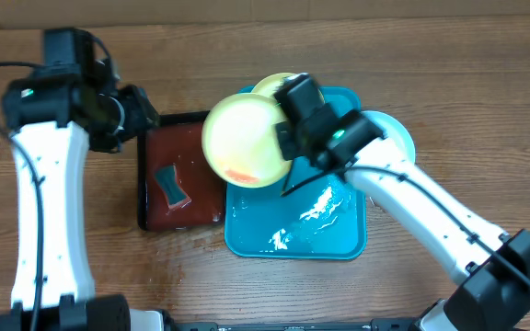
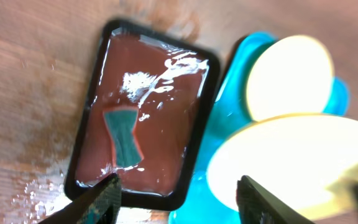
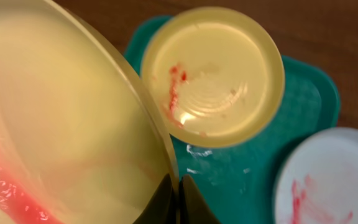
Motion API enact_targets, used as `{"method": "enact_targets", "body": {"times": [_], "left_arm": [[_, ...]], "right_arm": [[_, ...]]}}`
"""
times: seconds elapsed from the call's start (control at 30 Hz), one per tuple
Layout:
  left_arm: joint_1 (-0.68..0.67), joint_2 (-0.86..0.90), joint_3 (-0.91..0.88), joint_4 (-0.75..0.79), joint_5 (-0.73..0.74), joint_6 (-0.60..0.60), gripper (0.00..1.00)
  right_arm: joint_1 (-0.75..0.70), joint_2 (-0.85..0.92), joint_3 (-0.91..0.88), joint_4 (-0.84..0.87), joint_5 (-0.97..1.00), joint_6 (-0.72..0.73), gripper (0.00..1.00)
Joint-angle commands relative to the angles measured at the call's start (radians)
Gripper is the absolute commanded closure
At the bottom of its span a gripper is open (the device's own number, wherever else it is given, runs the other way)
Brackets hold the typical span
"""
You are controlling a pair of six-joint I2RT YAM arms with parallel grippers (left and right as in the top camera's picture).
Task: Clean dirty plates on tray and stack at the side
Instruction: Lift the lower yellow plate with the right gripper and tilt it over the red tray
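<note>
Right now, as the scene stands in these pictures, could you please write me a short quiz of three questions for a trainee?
1. True or false: the right gripper holds the lifted yellow-green plate by its rim.
2. Where does the teal sponge lie?
A) on the turquoise tray
B) in the red-brown tray
C) on the bare table
3. Fill in: the second yellow-green plate and the light-blue-rimmed plate both show smears of the colour ___.

Key: 1 true; 2 B; 3 red.
</note>
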Motion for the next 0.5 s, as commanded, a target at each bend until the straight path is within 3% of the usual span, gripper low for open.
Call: {"method": "enact_targets", "body": {"times": [0.0,0.2,0.47], "left_arm": [[0.028,-0.068,0.061,-0.006,0.047,0.02,0.3],[0.04,-0.143,0.07,-0.016,0.045,0.02,0.12],[0.04,-0.145,0.07,-0.054,0.019,0.024,0.07]], "right_arm": [[0.106,0.029,0.023,0.101,0.183,-0.002,0.96],[0.269,0.144,0.023,0.258,0.441,-0.002,0.96],[0.416,0.158,0.023,0.312,0.834,-0.006,0.96]]}}
